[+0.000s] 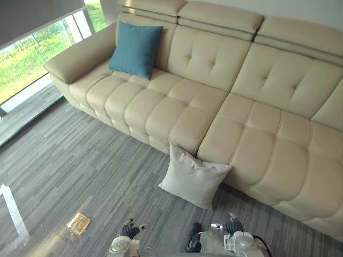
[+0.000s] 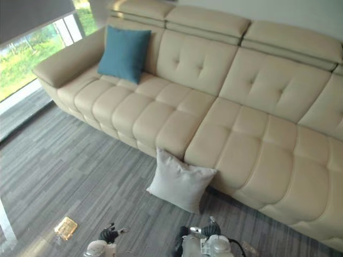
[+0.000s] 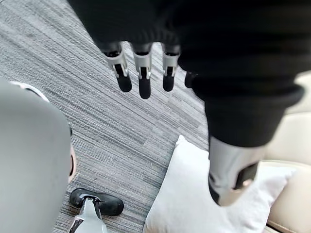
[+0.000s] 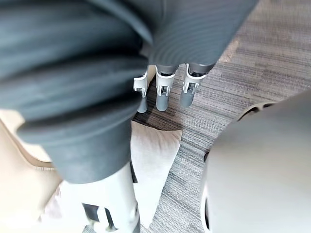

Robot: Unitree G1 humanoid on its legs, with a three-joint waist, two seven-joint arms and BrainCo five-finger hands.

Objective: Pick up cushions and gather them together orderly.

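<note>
The white cushion (image 1: 194, 179), lower centre against the sofa (image 1: 257, 134), looks soft and probably light; I'd grip its upper edge. My left hand (image 3: 143, 73) and right hand (image 4: 163, 92) hang released, empty.

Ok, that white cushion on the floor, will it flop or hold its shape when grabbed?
The white cushion looks plump and soft, so a grasp would probably sink in. It leans on the sofa front, so a nudge may topple it.
</note>
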